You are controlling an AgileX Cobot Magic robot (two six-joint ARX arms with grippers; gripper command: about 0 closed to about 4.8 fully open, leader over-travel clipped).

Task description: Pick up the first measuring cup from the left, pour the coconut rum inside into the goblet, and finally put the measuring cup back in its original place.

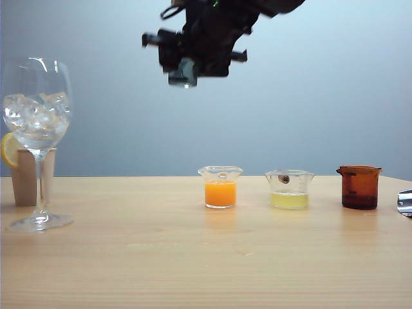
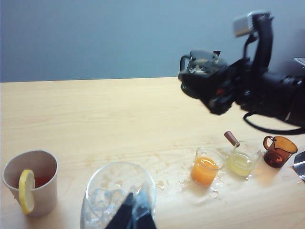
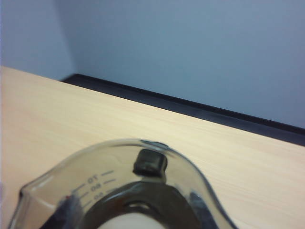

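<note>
In the exterior view the right hand [image 1: 185, 69] hangs high above the orange cup [image 1: 220, 187], right of the goblet [image 1: 37, 138]. In the left wrist view, the left hand [image 2: 131, 214], shut on nothing, is over the goblet. In the right wrist view the right hand grips the measuring cup [image 3: 119, 186] above the counter [image 3: 95, 119].

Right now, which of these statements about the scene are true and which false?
1. The right gripper's fingers hold the measuring cup high above the table: true.
2. The goblet is empty: false, it holds ice cubes.
3. The amber cup lies tipped over: false, it stands upright.
4. The left gripper is close by the goblet: true.
5. The lemon slice sits on the goblet's rim: false, on the tan cup's.
</note>
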